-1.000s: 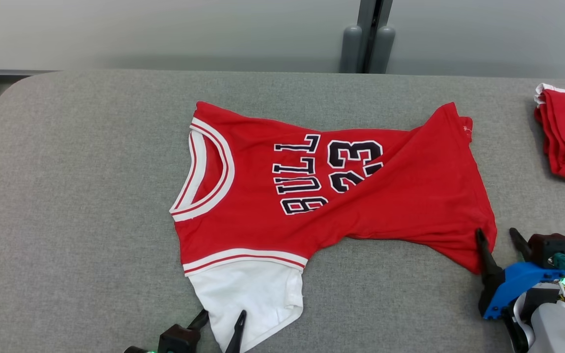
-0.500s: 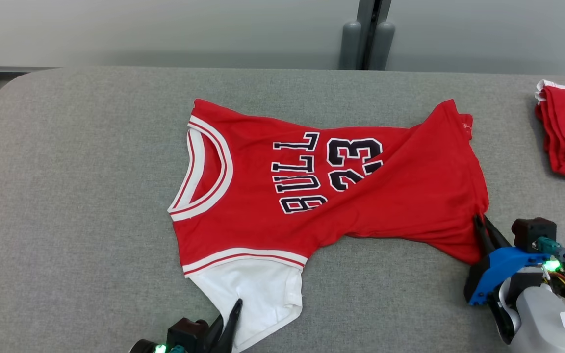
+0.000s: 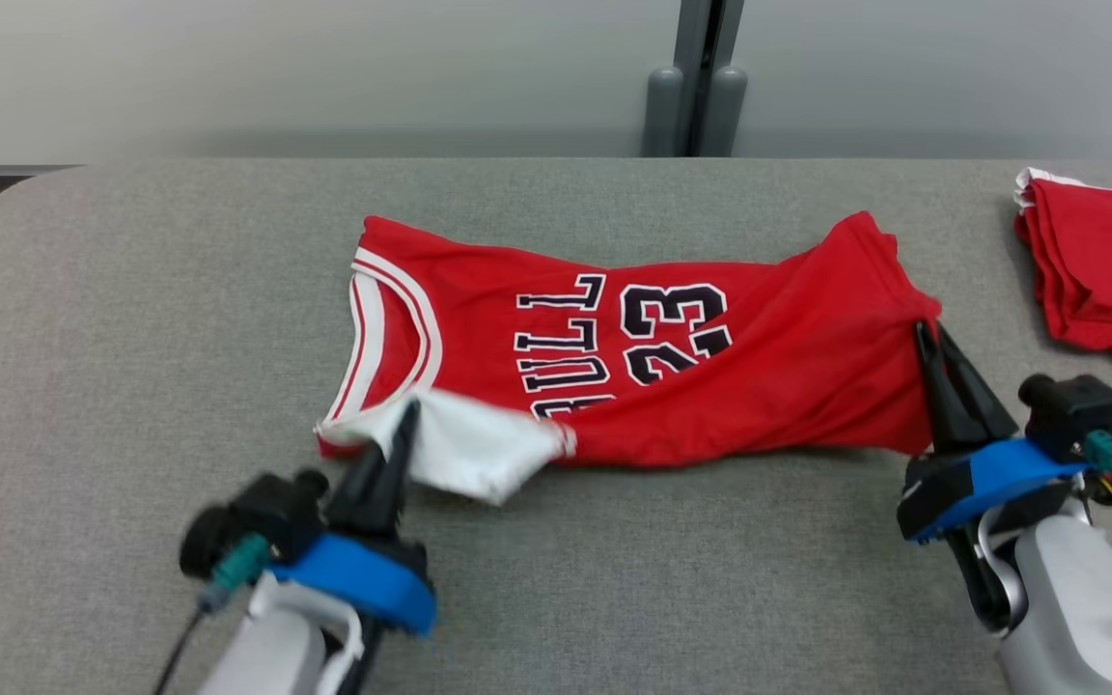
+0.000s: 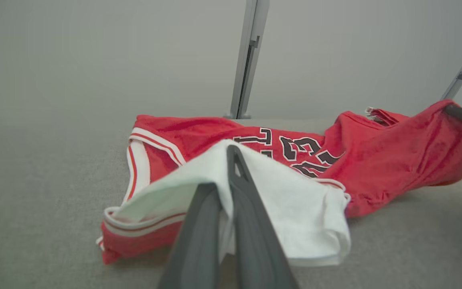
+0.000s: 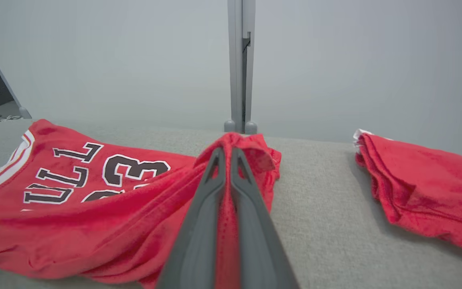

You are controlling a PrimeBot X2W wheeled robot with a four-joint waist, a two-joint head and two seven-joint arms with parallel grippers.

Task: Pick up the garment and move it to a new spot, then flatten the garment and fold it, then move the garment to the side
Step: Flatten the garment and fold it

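Observation:
A red basketball jersey (image 3: pixel 710 376) with black "BULL 23" lettering, white-trimmed neck and a white sleeve lies on the grey table (image 3: pixel 131 290). My left gripper (image 3: pixel 408 410) is shut on the white sleeve (image 3: pixel 469 444), which it holds lifted and turned over the jersey's near edge; in the left wrist view the sleeve (image 4: pixel 295 200) drapes over my fingers (image 4: pixel 251 208). My right gripper (image 3: pixel 928 333) is shut on the jersey's red hem corner, raised off the table; in the right wrist view the cloth (image 5: pixel 231 152) is pinched between the fingers (image 5: pixel 251 216).
A second red garment (image 3: pixel 1106 261), folded, lies at the table's far right, and in the right wrist view the folded garment (image 5: pixel 419 180) sits just right of my gripper. A grey post (image 3: pixel 696 77) stands behind the table against the pale wall.
Both grippers closed on the jersey and moved away from me, lifting the white sleeve and the hem corner over the near part. The head camera has also shifted.

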